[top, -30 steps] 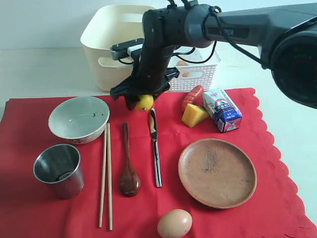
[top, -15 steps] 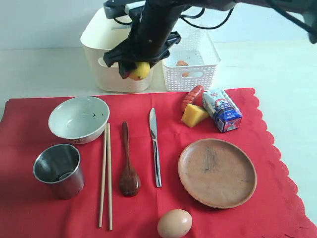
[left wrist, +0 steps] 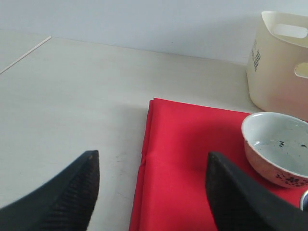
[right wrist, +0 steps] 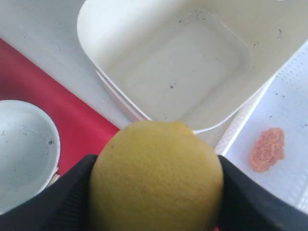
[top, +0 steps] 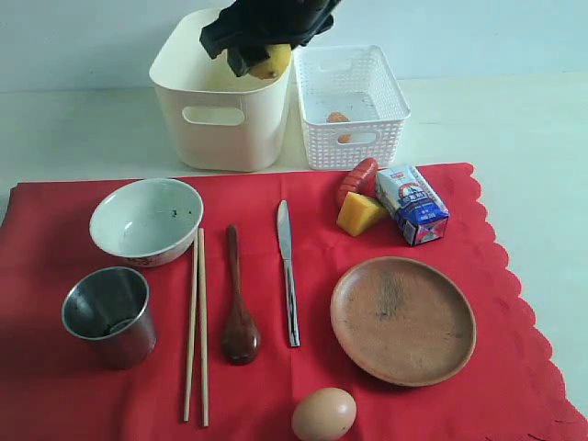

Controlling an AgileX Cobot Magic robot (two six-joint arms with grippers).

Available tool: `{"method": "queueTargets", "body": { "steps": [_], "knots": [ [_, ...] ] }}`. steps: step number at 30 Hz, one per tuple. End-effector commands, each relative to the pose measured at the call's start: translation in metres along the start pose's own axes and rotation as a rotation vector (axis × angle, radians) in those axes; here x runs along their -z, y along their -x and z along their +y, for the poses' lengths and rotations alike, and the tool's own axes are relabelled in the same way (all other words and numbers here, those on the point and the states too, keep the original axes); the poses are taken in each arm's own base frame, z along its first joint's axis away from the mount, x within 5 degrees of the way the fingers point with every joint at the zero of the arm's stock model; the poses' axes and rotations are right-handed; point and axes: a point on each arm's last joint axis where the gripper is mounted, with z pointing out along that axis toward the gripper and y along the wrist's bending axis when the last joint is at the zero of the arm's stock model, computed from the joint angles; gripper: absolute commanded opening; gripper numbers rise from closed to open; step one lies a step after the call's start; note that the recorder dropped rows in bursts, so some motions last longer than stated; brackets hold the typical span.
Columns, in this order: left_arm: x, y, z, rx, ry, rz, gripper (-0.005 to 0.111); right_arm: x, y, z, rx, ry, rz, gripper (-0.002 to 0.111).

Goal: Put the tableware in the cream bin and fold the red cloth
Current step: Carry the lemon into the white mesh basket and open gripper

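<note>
Pale tabletop [top: 73, 138] runs to a light wall. In the exterior view, the red cloth [top: 55, 404] lies spread flat at the front, scalloped edge on the right. On it sit the bowl [top: 147, 220], steel cup [top: 108, 315], chopsticks [top: 197, 326], wooden spoon [top: 239, 312], knife [top: 288, 276] and brown plate [top: 402, 320], plus an egg [top: 323, 414] and a milk carton [top: 412, 204]. Behind the cloth stands the cream bin [top: 220, 138], with a white lattice basket [top: 354, 147] just beside it. The right gripper [top: 266, 61] hangs over the bin's right rim, clamped on a lemon [top: 273, 62].

From the left wrist, the left gripper [left wrist: 151, 192] hovers above the cloth's left edge, its jaws spread wide with nothing between them; the bowl and the bin show beyond.

From the right wrist, the lemon fills the space between the dark fingers. Below it are the bin's bare inside, the basket with a pink scrap in it, and part of the bowl on the cloth.
</note>
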Motion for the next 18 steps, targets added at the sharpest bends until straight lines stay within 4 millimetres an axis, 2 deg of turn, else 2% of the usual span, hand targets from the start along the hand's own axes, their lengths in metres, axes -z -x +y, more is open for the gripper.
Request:
{"method": "queueTargets", "body": {
  "steps": [1, 12, 15, 18],
  "knots": [
    [0.0, 0.001, 0.0, -0.009, 0.002, -0.012, 0.062, 0.009, 0.005, -0.023, -0.019, -0.046, -0.051, 0.0],
    [0.0, 0.001, 0.0, -0.009, 0.002, -0.012, 0.062, 0.012, 0.005, -0.09, -0.178, -0.146, -0.178, 0.0],
    [0.0, 0.001, 0.0, -0.009, 0.002, -0.012, 0.062, 0.006, 0.003, -0.107, -0.203, -0.171, -0.203, 0.0],
    [0.0, 0.001, 0.0, -0.009, 0.002, -0.012, 0.062, -0.01, -0.004, -0.124, -0.238, -0.191, -0.2, 0.0]
  ]
}}
